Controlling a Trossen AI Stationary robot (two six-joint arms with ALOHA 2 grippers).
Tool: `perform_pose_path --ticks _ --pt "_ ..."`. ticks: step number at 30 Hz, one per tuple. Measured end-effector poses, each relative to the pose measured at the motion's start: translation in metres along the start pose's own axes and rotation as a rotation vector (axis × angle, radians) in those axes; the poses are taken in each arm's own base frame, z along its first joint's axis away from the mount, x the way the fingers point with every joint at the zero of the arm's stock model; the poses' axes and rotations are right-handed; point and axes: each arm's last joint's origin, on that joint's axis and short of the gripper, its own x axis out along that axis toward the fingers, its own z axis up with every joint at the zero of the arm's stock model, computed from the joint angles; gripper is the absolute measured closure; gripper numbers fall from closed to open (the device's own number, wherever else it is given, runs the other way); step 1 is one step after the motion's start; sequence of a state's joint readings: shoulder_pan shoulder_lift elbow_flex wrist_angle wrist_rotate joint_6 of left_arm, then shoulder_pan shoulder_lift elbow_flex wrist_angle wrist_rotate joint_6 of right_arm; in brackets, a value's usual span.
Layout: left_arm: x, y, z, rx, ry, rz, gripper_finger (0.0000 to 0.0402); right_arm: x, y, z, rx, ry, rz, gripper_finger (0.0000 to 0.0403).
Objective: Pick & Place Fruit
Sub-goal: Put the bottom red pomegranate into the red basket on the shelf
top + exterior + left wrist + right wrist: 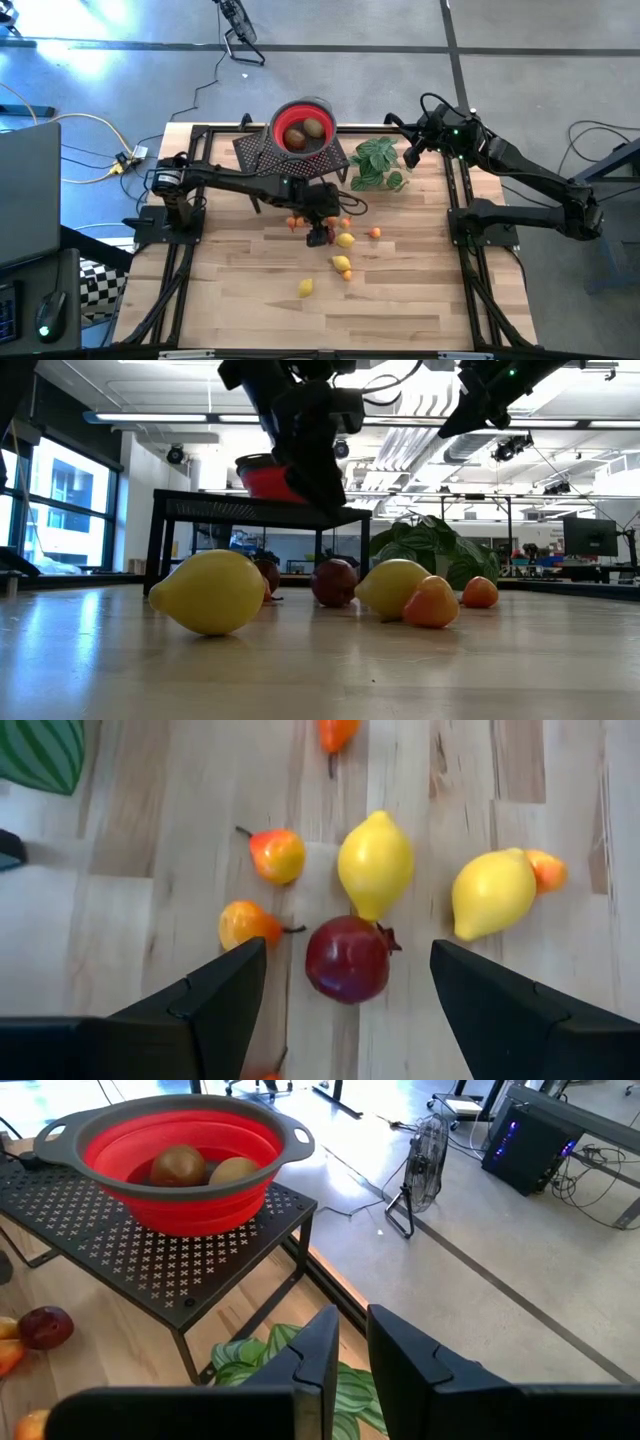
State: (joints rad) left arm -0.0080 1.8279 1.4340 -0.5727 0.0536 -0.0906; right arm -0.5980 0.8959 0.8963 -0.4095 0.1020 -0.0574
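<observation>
Left end effector [345, 980] spread, hovering over fruit cluster mid surface [420, 310], nothing pinched. Dark red fruit [348, 958] directly between fingers [215, 995], just below. Lemon [375, 863] just beyond it, second lemon [490, 893] off to side, small orange pieces [276, 855] near. Step: pre-grasp on dark red fruit. Next: descend straight, close, lift, carry to red bowl [303, 130] on black rack, two kiwi-like ovals [180, 1165] already inside. Right end effector [345, 1350] pressed together, empty, waiting above leafy plant [378, 160].

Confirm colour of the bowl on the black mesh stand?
The bowl is red with a grey rim; the right wrist view shows it best, on the black mesh stand.
</observation>
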Motion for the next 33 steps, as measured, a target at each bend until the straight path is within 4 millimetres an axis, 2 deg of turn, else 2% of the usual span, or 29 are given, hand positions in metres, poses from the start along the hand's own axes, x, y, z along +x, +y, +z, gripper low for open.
perform_pose_path --ticks 6,11,18,33 --pt "0.014 -0.011 0.012 0.056 0.061 0.004 0.0123 0.001 0.000 0.000 0.000 0.003 0.002 0.0353" --pt "0.032 -0.012 0.006 0.082 0.221 0.013 0.0123 0.004 0.001 -0.001 -0.003 0.018 0.003 0.0353" --pt "0.041 -0.012 0.013 0.081 0.158 0.008 0.0123 0.008 0.001 -0.004 -0.008 0.049 0.007 0.0353" --pt "0.054 -0.011 0.006 0.072 0.204 -0.012 0.0123 0.012 0.002 -0.004 -0.009 0.055 0.008 0.0353"
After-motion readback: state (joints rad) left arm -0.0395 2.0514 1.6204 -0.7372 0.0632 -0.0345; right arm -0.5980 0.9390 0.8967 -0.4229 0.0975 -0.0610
